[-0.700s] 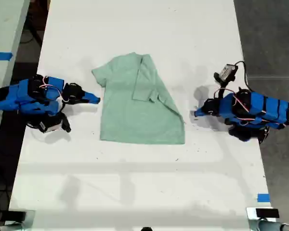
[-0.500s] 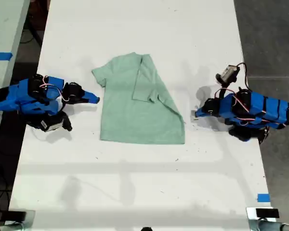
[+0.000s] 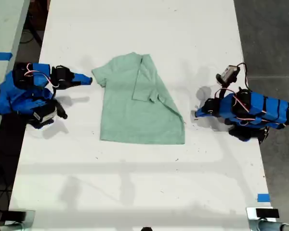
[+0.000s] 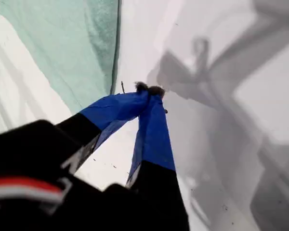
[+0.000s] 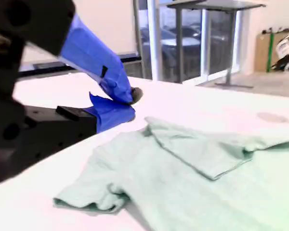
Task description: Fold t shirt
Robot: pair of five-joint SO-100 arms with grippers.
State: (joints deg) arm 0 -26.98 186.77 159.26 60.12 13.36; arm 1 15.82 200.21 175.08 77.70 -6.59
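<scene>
The shirt (image 3: 135, 110) lies flat on the white table (image 3: 135, 29), between my two grippers and touched by neither. Its long axis runs crosswise to the line joining them: in the exterior view the neck end points to the top and the straight hem (image 3: 142, 141) to the bottom.

It is soft, pale mint cloth, matte and lightly creased. The side nearer my first gripper (image 3: 196, 114) is folded over onto the body, making a slanted edge that runs down to the hem corner. That corner lies just ahead of this gripper's tips, with bare table between. The first wrist view shows its two blue-taped fingers (image 4: 154, 130) tapering to a point, tips pressed together with nothing between them, low over the table.

My second gripper (image 3: 88, 79) points at the open sleeve (image 3: 99, 75) on the other side, near it but apart. That sleeve spreads out flat with a rumpled cuff. In the second wrist view this gripper's blue tips meet, or all but meet, and hold nothing. The shirt stretches away just beyond them.

The table is smooth and white, with soft grey shadows of the arms.
</scene>
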